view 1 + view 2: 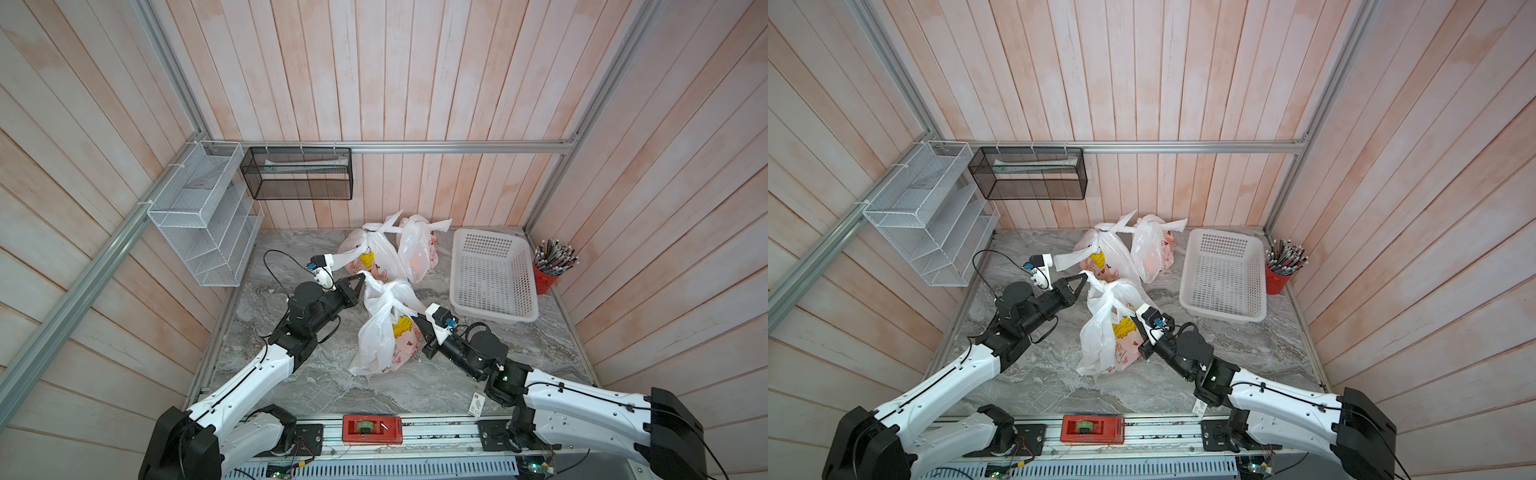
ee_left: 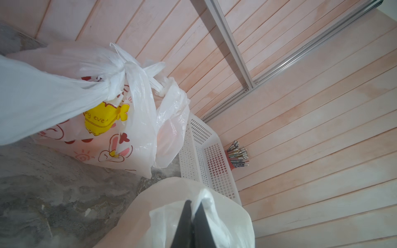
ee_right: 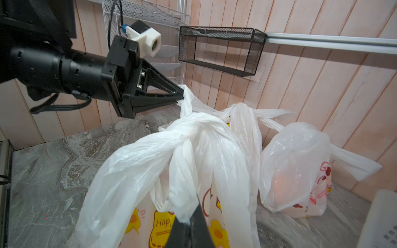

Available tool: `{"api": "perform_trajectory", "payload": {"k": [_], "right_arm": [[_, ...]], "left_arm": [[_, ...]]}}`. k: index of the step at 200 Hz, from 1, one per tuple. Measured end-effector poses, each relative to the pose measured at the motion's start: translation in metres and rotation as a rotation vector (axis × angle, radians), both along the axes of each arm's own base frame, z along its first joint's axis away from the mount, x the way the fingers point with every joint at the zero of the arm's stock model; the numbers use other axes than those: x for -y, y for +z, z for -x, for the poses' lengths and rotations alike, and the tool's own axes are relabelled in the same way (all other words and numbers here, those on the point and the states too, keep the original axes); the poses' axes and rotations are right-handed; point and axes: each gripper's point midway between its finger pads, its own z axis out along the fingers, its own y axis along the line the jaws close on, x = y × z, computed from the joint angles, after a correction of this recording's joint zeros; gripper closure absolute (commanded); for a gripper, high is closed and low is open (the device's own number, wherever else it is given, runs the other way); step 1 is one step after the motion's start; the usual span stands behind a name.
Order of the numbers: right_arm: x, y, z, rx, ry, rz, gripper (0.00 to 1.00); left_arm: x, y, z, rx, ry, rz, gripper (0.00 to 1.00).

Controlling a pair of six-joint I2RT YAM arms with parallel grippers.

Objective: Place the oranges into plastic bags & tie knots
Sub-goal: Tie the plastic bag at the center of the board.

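Three plastic bags stand on the marble table. The nearest bag (image 1: 384,338) (image 1: 1106,343) has its two handle strips crossed into a loose knot (image 1: 384,293) (image 3: 197,124). My left gripper (image 1: 362,277) (image 2: 194,206) is shut on one strip end, to the left of the knot and slightly farther back. My right gripper (image 1: 409,311) (image 3: 191,219) is shut on the other strip, just right of the knot. Behind stand two tied bags (image 1: 365,253) (image 1: 417,249). The oranges show only as an orange glow through the plastic (image 3: 285,182).
A white perforated basket (image 1: 490,315) sits right of the bags, with a red cup of pencils (image 1: 552,266) beside it. A white wire rack (image 1: 203,216) and a black mesh shelf (image 1: 297,172) hang on the walls. A red tape dispenser (image 1: 372,428) lies on the front rail.
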Motion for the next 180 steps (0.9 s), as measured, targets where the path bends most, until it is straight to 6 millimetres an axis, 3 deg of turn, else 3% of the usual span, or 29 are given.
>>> {"api": "perform_trajectory", "payload": {"k": [51,94,114,139,180], "right_arm": [[0.034,-0.053,-0.016,-0.218,-0.188,0.064,1.0],[0.08,-0.1,-0.041,-0.457,-0.398,0.053,1.0],[0.097,-0.109,-0.05,-0.536,-0.463,0.01,1.0],[0.104,-0.115,-0.053,-0.589,-0.482,-0.022,1.0],[0.107,-0.123,-0.057,-0.638,-0.475,-0.029,1.0]], "left_arm": [[-0.042,-0.03,-0.01,-0.054,0.137,-0.123,1.0],[-0.079,-0.09,-0.006,-0.193,0.219,-0.181,1.0],[-0.087,-0.116,0.001,-0.253,0.222,-0.195,1.0],[-0.092,-0.142,0.012,-0.307,0.212,-0.202,1.0],[-0.093,-0.157,0.019,-0.325,0.206,-0.203,1.0]]}}
